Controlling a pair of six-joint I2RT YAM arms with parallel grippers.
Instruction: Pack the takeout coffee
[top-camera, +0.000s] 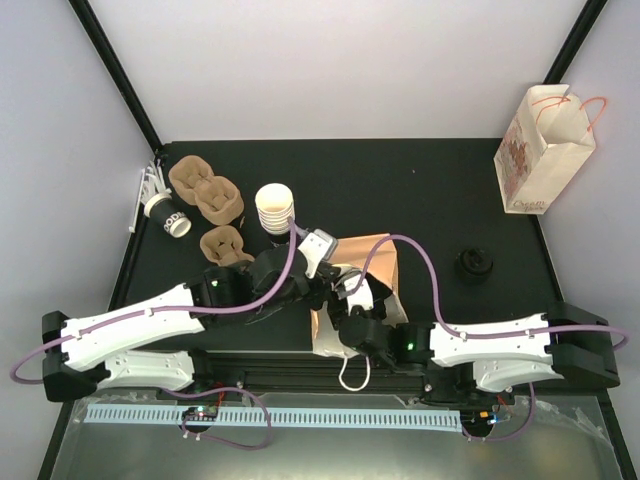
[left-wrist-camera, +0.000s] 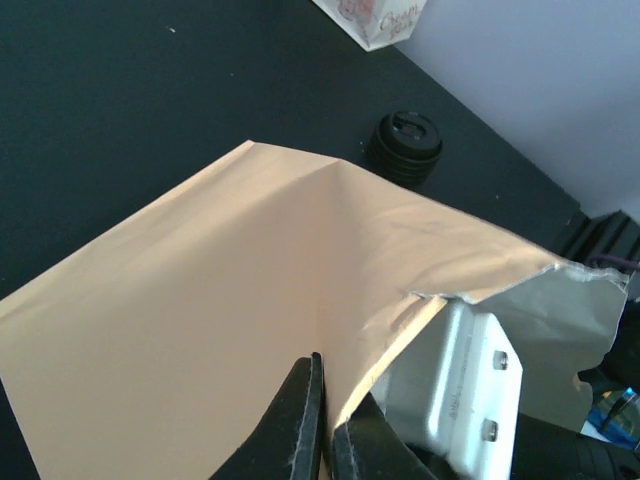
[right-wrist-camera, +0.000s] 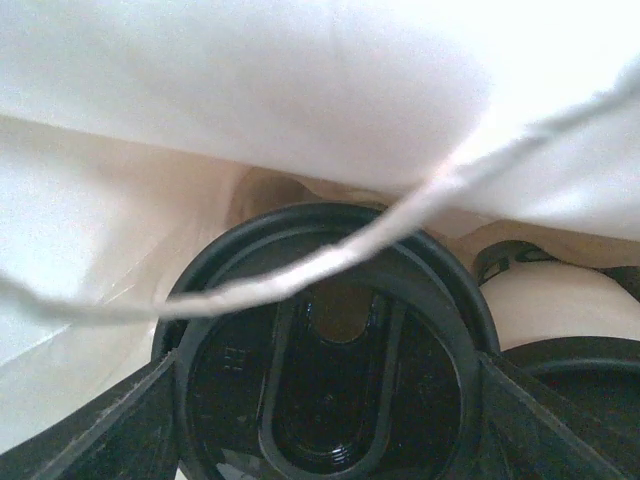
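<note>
A brown paper bag (top-camera: 372, 268) lies in the middle of the table with its mouth toward the arms. My left gripper (left-wrist-camera: 328, 400) is shut on the bag's upper edge (left-wrist-camera: 300, 300), holding the mouth up. My right gripper (right-wrist-camera: 328, 365) reaches inside the bag, its fingers (right-wrist-camera: 100, 430) pressed on both sides of a takeout coffee cup's black lid (right-wrist-camera: 330, 430). A second lidded cup (right-wrist-camera: 555, 300) lies just to the right inside the bag. Another white cup with a dark band (top-camera: 168, 215) lies on its side at the far left.
A stack of white lidless cups (top-camera: 275, 208) stands behind the left wrist. Brown pulp carriers (top-camera: 205, 190) sit at the back left. A stack of black lids (top-camera: 473, 265) lies right of the bag. A printed white bag (top-camera: 543, 150) stands at the back right. The bag's string handle (right-wrist-camera: 300, 275) crosses the lid.
</note>
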